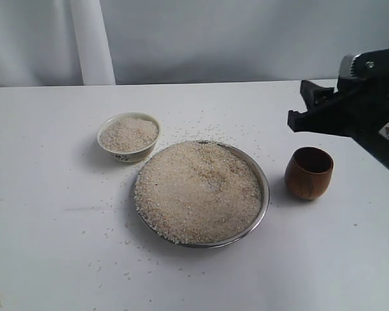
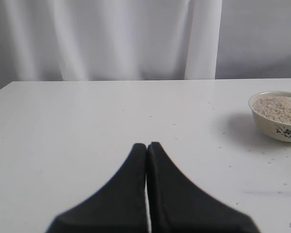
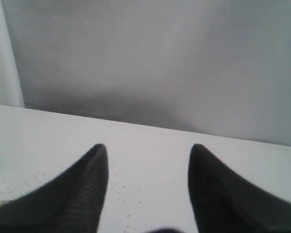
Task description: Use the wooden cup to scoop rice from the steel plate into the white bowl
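The steel plate (image 1: 265,188) lies mid-table, heaped with rice (image 1: 198,191). Behind it to the left stands the white bowl (image 1: 129,137), also holding rice; the left wrist view shows this bowl (image 2: 279,116) with dark markings on its side. The wooden cup (image 1: 308,172) stands upright and empty just right of the plate. My right gripper (image 1: 302,105) hovers high on the near side of the cup, open with nothing between its fingers (image 3: 148,148). My left gripper (image 2: 147,144) is shut and empty over bare table, outside the exterior view.
Loose grains are scattered on the white table (image 1: 45,214) around the plate and bowl. A pale curtain (image 1: 91,39) hangs behind the table's far edge.
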